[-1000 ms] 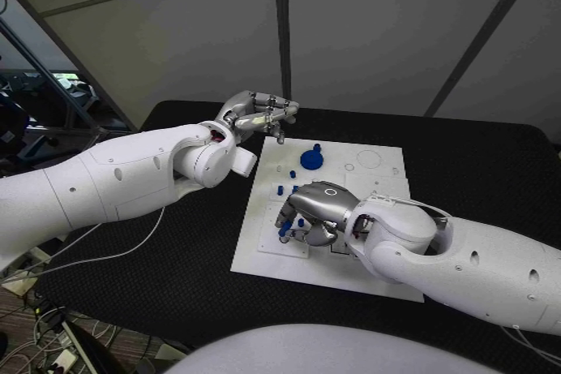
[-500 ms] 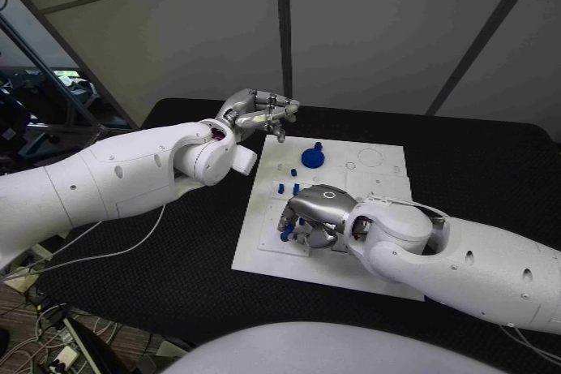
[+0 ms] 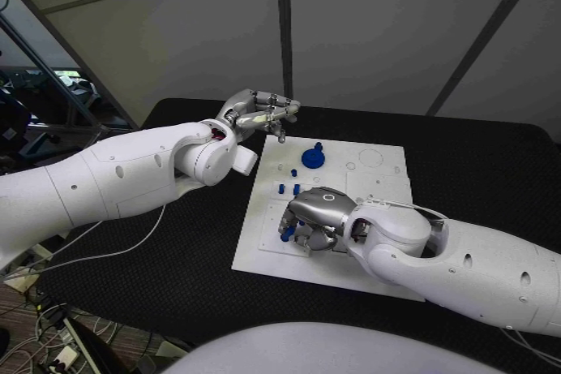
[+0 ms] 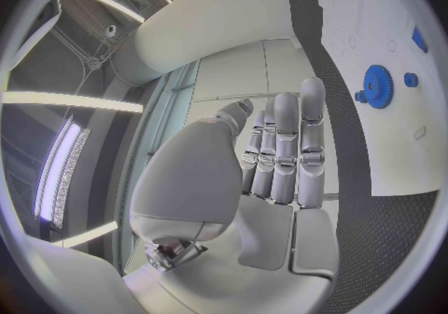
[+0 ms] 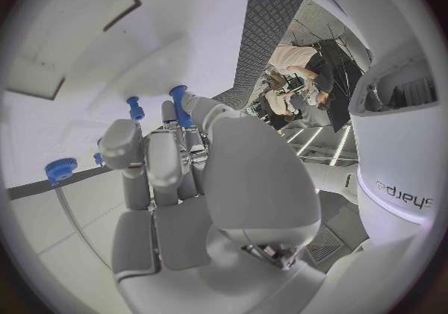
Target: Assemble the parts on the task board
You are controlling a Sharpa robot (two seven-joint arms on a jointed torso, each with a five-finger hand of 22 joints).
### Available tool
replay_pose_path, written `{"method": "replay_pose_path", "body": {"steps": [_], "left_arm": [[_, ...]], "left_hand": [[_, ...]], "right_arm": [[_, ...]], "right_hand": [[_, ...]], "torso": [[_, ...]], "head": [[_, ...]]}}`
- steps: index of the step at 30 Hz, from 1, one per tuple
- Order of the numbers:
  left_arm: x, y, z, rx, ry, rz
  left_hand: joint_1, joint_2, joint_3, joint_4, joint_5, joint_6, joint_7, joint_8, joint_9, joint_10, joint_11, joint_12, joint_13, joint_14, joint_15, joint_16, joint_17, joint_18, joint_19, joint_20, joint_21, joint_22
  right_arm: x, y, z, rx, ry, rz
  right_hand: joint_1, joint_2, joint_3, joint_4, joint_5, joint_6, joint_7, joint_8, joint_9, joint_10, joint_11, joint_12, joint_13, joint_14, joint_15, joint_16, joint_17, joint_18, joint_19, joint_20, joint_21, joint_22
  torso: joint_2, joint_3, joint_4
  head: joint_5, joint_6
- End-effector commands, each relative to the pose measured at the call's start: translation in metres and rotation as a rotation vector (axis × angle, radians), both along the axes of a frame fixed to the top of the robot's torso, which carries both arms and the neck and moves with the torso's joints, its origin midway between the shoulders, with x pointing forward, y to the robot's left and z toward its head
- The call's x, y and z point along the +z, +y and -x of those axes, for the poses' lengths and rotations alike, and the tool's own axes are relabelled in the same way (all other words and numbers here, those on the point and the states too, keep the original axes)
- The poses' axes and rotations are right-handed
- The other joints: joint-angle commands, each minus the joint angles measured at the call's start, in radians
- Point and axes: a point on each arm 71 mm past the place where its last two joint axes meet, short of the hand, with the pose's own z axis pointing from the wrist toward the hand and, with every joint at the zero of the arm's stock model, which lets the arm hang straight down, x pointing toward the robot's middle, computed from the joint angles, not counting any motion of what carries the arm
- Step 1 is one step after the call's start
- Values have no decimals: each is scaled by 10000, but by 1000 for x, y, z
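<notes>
The white task board (image 3: 376, 189) lies mid-table. A blue gear (image 3: 312, 157) sits on its far part, with small blue pegs (image 3: 288, 188) standing nearer. My right hand (image 3: 315, 218) hangs low over the board's near left part and pinches a blue peg (image 3: 284, 232). In the right wrist view that peg (image 5: 178, 105) sticks out at the fingertips (image 5: 168, 112), beside another upright peg (image 5: 137, 108) and the gear (image 5: 60, 170). My left hand (image 3: 261, 110) is raised beyond the board's far left corner, holding nothing, fingers (image 4: 284, 150) stretched out. The gear (image 4: 378, 86) shows past them.
Black table (image 3: 479, 163) surrounds the board on all sides. A round outline (image 3: 370, 158) marks the board's far right. White cables (image 3: 105, 252) trail off the table's left edge.
My right hand has shifted slightly toward the board's near edge, carrying the blue peg with it. The left hand has not moved.
</notes>
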Motion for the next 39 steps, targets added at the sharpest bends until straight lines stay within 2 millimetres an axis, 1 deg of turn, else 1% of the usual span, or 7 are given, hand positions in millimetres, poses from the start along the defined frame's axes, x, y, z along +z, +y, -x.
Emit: {"method": "replay_pose_path", "body": {"steps": [1, 7, 15, 21, 31, 35, 39], "left_arm": [[1, -1, 0, -126, 2, 58], [1, 0, 1, -133, 15, 53], [1, 1, 1, -169, 100, 27], [1, 1, 1, -174, 135, 13], [0, 4, 1, -138, 166, -18], [0, 5, 1, -107, 177, -36], [-2, 6, 1, -97, 210, -73]], "left_hand": [[89, -11, -62, -24, 4, -83, -13, 66, -1, -81, -1, 57, 10, 6, 68, -38, -11, -47, -53, 26, -47, -9], [89, -11, -62, -24, 4, -83, -13, 66, -1, -81, -1, 57, 10, 6, 68, -38, -11, -47, -53, 26, -47, -9], [74, -7, -83, -7, 2, -103, -5, 83, -1, -110, 8, 89, 12, -5, 74, -38, -24, -50, -52, 29, -60, -14], [63, -8, -92, 2, 0, -109, -2, 86, -1, -118, 11, 96, 12, -8, 77, -39, -27, -51, -52, 31, -63, -15], [63, -8, -92, 2, 0, -109, -2, 86, -1, -118, 11, 96, 12, -8, 77, -39, -27, -51, -52, 31, -63, -15], [63, -8, -92, 2, 0, -109, -2, 86, -1, -118, 11, 96, 12, -8, 77, -39, -27, -51, -52, 31, -63, -15], [50, -10, -106, 13, -2, -121, 1, 91, -1, -132, 14, 108, 12, -13, 81, -39, -32, -51, -52, 33, -69, -18]], "right_arm": [[-3, 0, 0, -77, -137, 322], [-2, 4, 2, -22, -177, 309], [0, 2, 1, -309, -372, -1], [3, 2, 1, -331, -517, -411], [13, -2, 8, -281, -843, -1799], [21, -18, 12, -473, -795, -2549], [32, -48, 10, -1298, -310, -3101]], "right_hand": [[-52, 88, 63, -14, 59, 24, 63, 54, 12, 125, -81, 32, 15, 208, -18, 37, 4, -98, 48, 34, 60, 8], [-505, -169, -23, 23, 269, -232, 144, -1, -32, -90, -20, 2, -5, 181, 56, 42, -27, -83, -52, 85, 1, -76], [-1273, -701, -538, 162, 311, -1557, 201, 10, -48, -1456, 199, 60, -6, 64, 235, -64, -279, 43, -485, 256, -445, -647], [-1318, -644, -1180, 69, 313, -2001, 163, 15, -35, -2344, 294, 232, 32, -348, 312, -836, -1377, 255, -1228, 351, -1290, -1683], [-1210, -492, -1637, -13, 452, -2302, 115, 23, -27, -2690, 321, 608, 66, -403, 337, -900, -1531, 274, -1271, 380, -1445, -1825], [-1154, -401, -1796, -31, 696, -2242, 217, 61, -4, -2599, 281, 949, 103, -391, 310, -912, -1594, 278, -1235, 363, -1465, -1841], [-1280, -296, -1881, 105, 750, -1674, 326, 278, 87, -1850, 237, 1498, 199, -299, 272, -819, -1508, 244, -1074, 332, -1353, -1692]], "torso": [[6, -5, 3], [4, -5, 3], [-10, -3, -3], [-17, 2, 1], [-21, 6, -6], [-41, 3, -18], [-86, -14, -39]], "head": [[1, 1], [9, -3], [17, -10], [16, 3], [-23, 95], [-81, 192], [-290, 307]]}}
